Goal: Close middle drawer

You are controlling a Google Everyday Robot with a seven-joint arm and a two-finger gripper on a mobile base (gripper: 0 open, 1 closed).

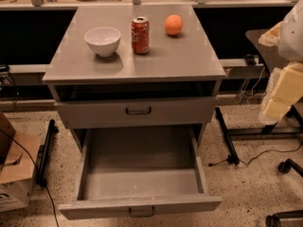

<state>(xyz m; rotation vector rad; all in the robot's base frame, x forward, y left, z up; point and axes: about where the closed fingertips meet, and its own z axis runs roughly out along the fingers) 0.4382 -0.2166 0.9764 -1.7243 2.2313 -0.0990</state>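
Observation:
The middle drawer (142, 174) is pulled far out of the grey cabinet toward me. Its long deep tray is empty. Its low front panel (94, 208) carries a small dark loop handle (141, 212) at the centre. Above it, the drawer with the taller front panel (137, 111) stands slightly open. The lowest drawer is hidden. My arm hangs at the right edge of the view, and my gripper (274, 105) is well to the right of the cabinet, higher than the upper drawer and touching nothing.
On the cabinet top (180, 56) stand a white bowl (102, 40), a red soda can (140, 35) and an orange (173, 24). A cardboard box (14, 174) sits on the floor at left. Black stand legs (226, 136) and cables lie at right.

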